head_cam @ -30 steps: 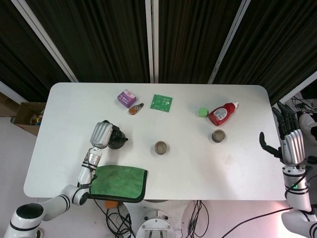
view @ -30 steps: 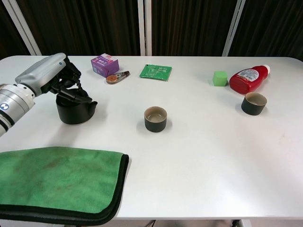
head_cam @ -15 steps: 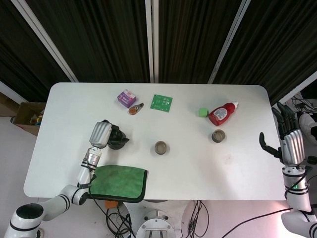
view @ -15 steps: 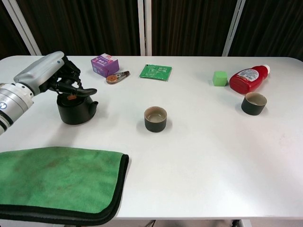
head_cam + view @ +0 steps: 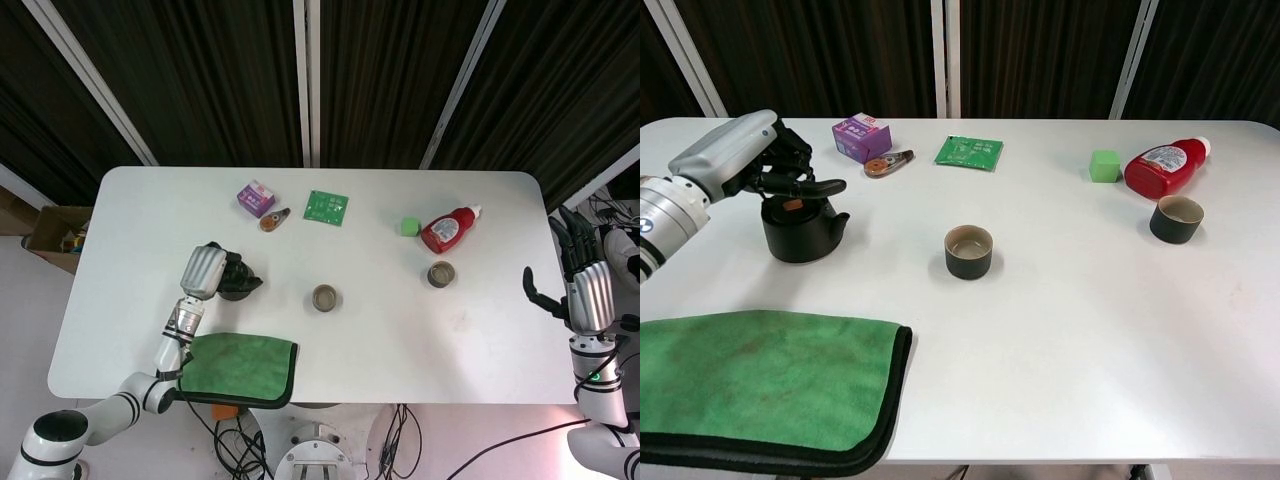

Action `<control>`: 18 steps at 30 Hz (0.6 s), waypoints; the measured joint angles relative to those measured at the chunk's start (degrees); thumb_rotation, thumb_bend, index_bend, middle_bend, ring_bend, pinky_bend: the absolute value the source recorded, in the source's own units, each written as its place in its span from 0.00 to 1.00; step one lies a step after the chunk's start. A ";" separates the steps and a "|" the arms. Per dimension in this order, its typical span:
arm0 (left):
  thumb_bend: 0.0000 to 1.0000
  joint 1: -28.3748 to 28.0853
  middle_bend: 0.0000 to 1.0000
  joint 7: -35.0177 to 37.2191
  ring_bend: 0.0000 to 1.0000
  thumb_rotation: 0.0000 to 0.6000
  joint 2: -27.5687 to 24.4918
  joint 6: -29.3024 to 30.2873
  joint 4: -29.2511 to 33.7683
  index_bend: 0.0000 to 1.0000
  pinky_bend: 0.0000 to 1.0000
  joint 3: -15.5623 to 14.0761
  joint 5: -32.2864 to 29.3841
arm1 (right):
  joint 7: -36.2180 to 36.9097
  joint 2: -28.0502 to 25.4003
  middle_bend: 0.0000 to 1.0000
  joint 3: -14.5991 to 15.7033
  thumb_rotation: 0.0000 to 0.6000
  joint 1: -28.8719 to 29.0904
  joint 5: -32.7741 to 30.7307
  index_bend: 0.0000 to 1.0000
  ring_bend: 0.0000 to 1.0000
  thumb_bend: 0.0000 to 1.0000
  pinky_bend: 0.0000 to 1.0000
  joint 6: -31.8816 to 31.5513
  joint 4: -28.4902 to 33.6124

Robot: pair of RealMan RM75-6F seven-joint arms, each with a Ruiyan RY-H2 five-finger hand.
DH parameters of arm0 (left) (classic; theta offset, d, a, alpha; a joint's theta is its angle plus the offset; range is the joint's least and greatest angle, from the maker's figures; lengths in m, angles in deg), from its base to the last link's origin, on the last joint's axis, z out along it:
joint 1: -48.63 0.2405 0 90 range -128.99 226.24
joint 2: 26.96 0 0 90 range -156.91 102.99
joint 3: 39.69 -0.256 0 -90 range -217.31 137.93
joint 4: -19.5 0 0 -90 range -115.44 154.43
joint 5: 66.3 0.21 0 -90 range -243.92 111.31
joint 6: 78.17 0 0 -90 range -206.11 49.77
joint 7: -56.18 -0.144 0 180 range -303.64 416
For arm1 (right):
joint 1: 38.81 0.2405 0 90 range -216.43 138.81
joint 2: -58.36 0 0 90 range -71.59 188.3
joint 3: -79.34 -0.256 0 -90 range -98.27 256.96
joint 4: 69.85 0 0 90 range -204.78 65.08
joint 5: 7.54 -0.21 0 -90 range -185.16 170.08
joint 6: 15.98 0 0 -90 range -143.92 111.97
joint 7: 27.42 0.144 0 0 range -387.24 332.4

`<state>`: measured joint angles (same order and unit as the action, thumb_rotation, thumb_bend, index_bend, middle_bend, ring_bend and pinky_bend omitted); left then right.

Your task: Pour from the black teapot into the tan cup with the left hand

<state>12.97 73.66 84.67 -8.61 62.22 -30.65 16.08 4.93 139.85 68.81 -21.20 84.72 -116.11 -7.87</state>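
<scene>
The black teapot (image 5: 800, 235) stands upright on the white table at the left, its lid with a small orange knob showing; in the head view the teapot (image 5: 237, 286) pokes out from under my left hand. My left hand (image 5: 735, 155) (image 5: 204, 270) hovers over the pot's top and left side, one finger stretched out above the lid, the others curled, not closed round anything I can see. The tan cup (image 5: 968, 250) (image 5: 324, 297) stands upright mid-table, well right of the pot. My right hand (image 5: 585, 285) is held open beyond the table's right edge, holding nothing.
A green cloth (image 5: 760, 385) lies at the front left, near the pot. A dark cup (image 5: 1176, 218), a red bottle (image 5: 1163, 167) and a green cube (image 5: 1104, 165) are at the right. A purple box (image 5: 861, 137), a small clip (image 5: 888, 162) and a green packet (image 5: 969, 152) lie at the back.
One of the left hand's fingers, curled down onto the teapot a second ago, has straightened and lifted off the lid, uncovering the orange knob. The right hand has not moved.
</scene>
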 measured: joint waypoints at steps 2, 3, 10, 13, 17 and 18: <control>0.00 -0.01 0.88 0.01 0.79 0.43 -0.04 -0.02 -0.02 0.83 0.50 -0.06 0.07 | -0.02 0.00 0.01 0.00 1.00 0.02 0.01 0.00 0.00 0.48 0.00 0.03 0.05; 0.00 -0.01 0.88 0.04 0.78 0.43 -0.06 0.07 -0.02 0.82 0.49 -0.10 0.16 | -0.03 -0.01 0.01 -0.01 1.00 0.02 0.00 0.00 0.00 0.48 0.00 0.04 0.05; 0.00 -0.35 0.81 -0.26 0.74 0.41 0.08 -0.21 -0.41 0.77 0.49 -0.28 0.44 | -0.16 -0.02 0.01 -0.04 1.00 0.04 -0.03 0.00 0.00 0.48 0.00 0.09 0.15; 0.00 -0.47 0.80 -0.30 0.72 0.41 0.28 -0.06 -0.81 0.76 0.48 -0.27 0.56 | -0.09 0.03 0.01 -0.01 1.00 -0.04 -0.10 0.00 0.00 0.48 0.00 0.11 0.04; 0.00 -0.62 0.78 -0.42 0.70 0.39 0.48 0.17 -1.47 0.75 0.47 -0.26 0.71 | 0.03 0.05 0.01 0.01 1.00 -0.13 -0.27 0.00 0.00 0.48 0.00 0.25 -0.13; 0.00 -0.69 0.78 -0.53 0.69 0.38 0.50 0.13 -1.68 0.74 0.47 -0.27 0.73 | 0.07 0.06 0.01 -0.02 1.00 -0.13 -0.32 0.00 0.00 0.48 0.00 0.26 -0.16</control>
<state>12.28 73.14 85.17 -8.48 60.54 -30.92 16.81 5.00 139.91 68.79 -21.33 84.41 -115.86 -8.03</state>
